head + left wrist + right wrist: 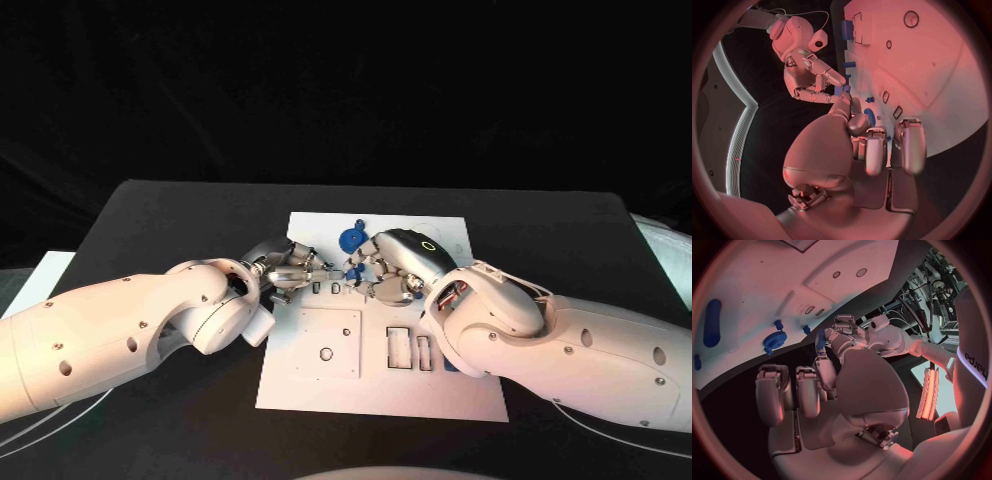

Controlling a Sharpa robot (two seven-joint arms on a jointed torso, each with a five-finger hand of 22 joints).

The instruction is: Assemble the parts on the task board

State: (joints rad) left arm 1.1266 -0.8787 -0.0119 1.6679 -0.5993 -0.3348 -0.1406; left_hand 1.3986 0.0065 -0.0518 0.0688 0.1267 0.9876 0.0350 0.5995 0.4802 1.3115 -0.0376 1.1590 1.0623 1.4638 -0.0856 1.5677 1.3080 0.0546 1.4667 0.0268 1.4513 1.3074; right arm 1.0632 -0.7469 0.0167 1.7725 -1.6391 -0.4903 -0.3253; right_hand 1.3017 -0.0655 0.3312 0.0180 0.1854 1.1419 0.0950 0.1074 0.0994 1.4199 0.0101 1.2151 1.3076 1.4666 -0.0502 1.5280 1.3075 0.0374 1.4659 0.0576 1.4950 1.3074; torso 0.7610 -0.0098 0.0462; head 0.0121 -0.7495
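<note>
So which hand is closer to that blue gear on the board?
The right hand; it sits just beside the blue gear. The left hand lies further off, toward the board's left edge.

One task board (378,385), two hands, several blue parts (348,239).

One text can be read: in the right wrist view, dark letters on a light band (972,366) at the circle's rim, well apart from the fingers (824,372), spell "arpa", running sideways. The task board (433,385) bears no readable marking.
</note>
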